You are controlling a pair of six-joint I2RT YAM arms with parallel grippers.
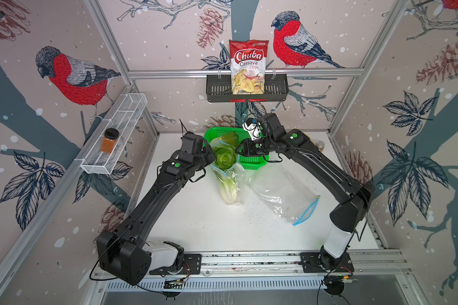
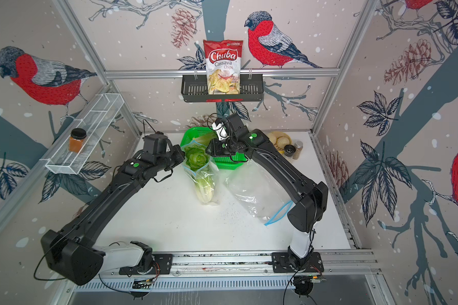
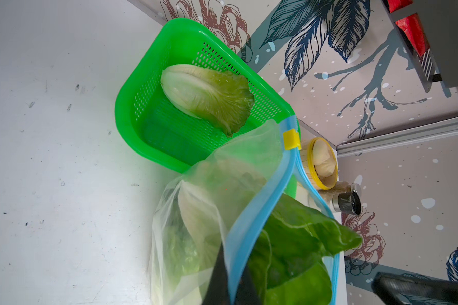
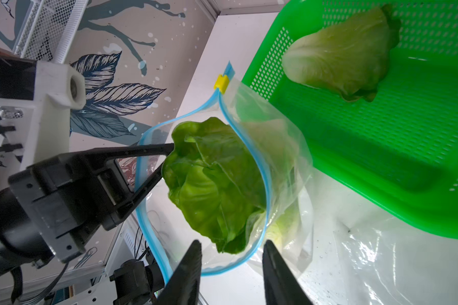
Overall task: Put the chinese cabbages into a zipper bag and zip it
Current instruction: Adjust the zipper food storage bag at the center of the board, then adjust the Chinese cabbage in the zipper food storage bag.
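A clear zipper bag with a blue rim and a yellow slider stands with its mouth open in both top views. One chinese cabbage fills the mouth, its green leaves poking out. A paler one shows through the plastic deeper inside. A third cabbage lies in the green basket. My left gripper is shut on the bag's blue rim. My right gripper is open at the opposite side of the mouth, holding nothing.
A second, empty zipper bag lies flat to the right under the right arm. A yellow dish of buns and two shakers stand at the back right. A chips bag sits in a black wall basket; a jar sits in the white wire shelf.
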